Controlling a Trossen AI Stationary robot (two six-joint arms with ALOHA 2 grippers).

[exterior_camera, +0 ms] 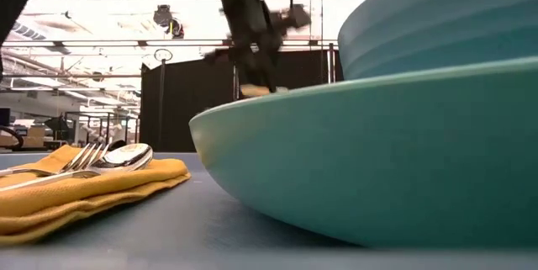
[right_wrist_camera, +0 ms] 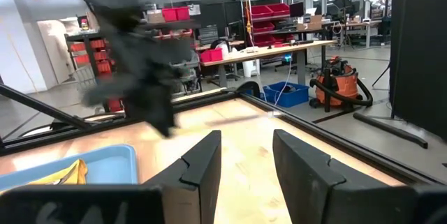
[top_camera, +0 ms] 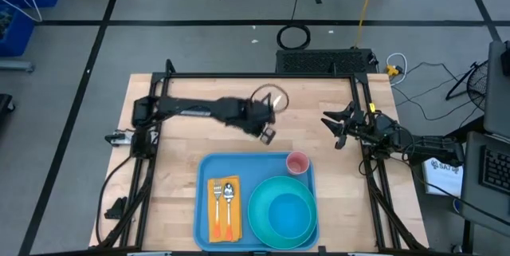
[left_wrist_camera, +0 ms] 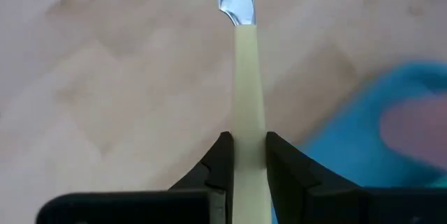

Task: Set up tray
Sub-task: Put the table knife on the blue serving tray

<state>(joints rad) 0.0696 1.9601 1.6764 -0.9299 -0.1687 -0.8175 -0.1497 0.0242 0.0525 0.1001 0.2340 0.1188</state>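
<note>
- The tray (top_camera: 256,164) sits low in the centre of the high view, at the near edge of the wooden table (top_camera: 183,140).
- On it: a yellow-orange napkin (top_camera: 224,210) at its left with a fork (top_camera: 216,198) and spoon (top_camera: 228,196) on top, a teal plate (top_camera: 282,213) with a bowl (top_camera: 288,212) at its right, and a pink cup (top_camera: 297,163) in the upper right corner.
- The left gripper (left_wrist_camera: 244,155) hovers just above the tray's top edge, fingers pinched tight on a knife (left_wrist_camera: 245,112) by its cream handle, blade pointing away.
- The right gripper (right_wrist_camera: 246,155) waits at the right of the high view, fingers spread apart, holding nothing.
</note>
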